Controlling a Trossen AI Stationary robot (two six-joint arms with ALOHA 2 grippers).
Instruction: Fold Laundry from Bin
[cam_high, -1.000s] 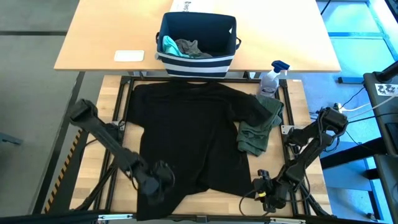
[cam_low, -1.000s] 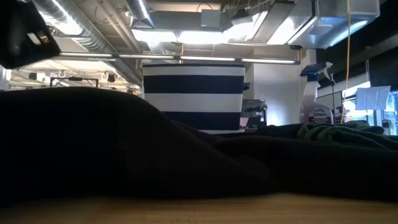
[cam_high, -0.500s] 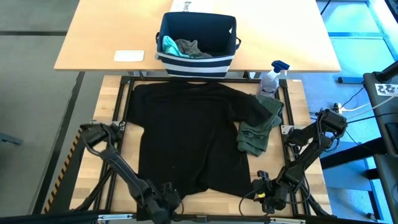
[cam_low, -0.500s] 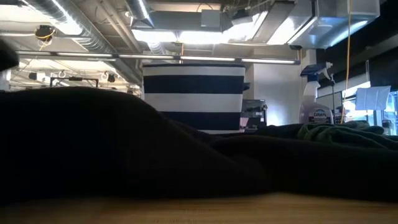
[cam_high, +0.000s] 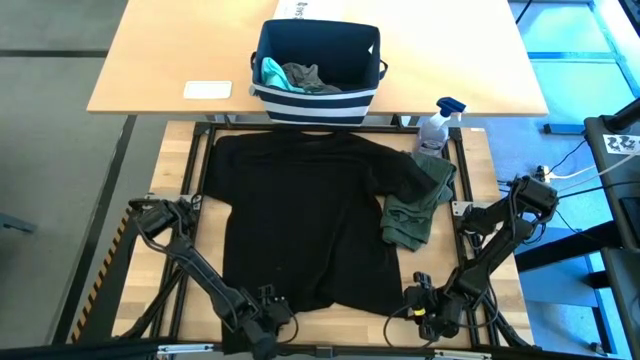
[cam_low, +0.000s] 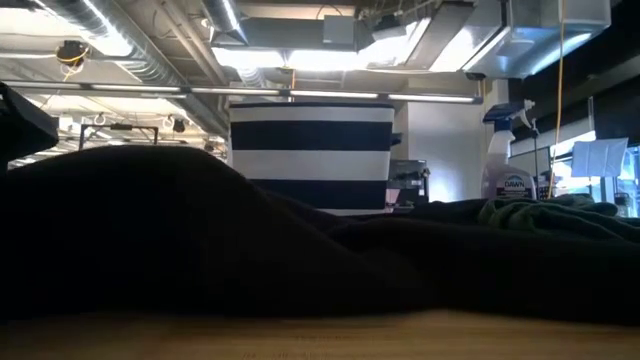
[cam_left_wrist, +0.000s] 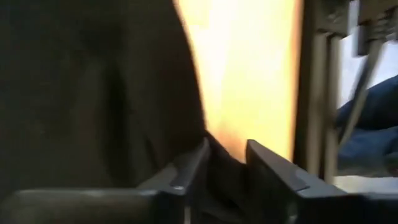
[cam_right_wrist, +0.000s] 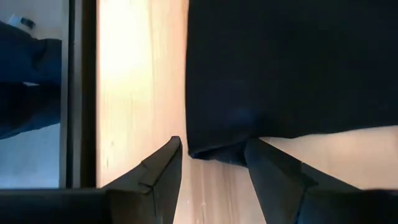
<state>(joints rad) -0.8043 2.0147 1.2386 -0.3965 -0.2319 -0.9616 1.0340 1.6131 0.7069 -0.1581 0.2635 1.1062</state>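
Observation:
The large black T-shirt (cam_high: 310, 220) lies spread flat on the wooden table. My left gripper (cam_high: 266, 316) is at its near left hem corner, closing on the cloth. My right gripper (cam_high: 424, 303) is at the near right hem corner, closing on the cloth. An olive-green piece (cam_high: 415, 210) lies crumpled on the T-shirt's right sleeve. The navy-blue striped bin (cam_high: 318, 60) stands on the far table and holds a teal piece (cam_high: 270, 72) and a grey piece (cam_high: 305, 76). My left gripper has the T-shirt's near left hem corner (cam_left_wrist: 219, 154) between its two fingers. The fingers come in low from the table's left side. The rest of the shirt lies on the table. My right gripper has the T-shirt's near right hem corner (cam_right_wrist: 214, 151) between its two fingers, right at the edge. The fingers come in low from the table's right side. The shirt lies flat on the table beyond them.
A spray bottle (cam_high: 437, 125) stands at the table's far right corner, just beyond the olive-green piece. A white flat object (cam_high: 208, 89) lies left of the bin. Bare wood shows left and right of the T-shirt and along the near edge.
My left gripper has come down and toward the table's near edge, to the T-shirt's near left hem corner. My right gripper has stayed at the near right corner. The T-shirt lies as before.

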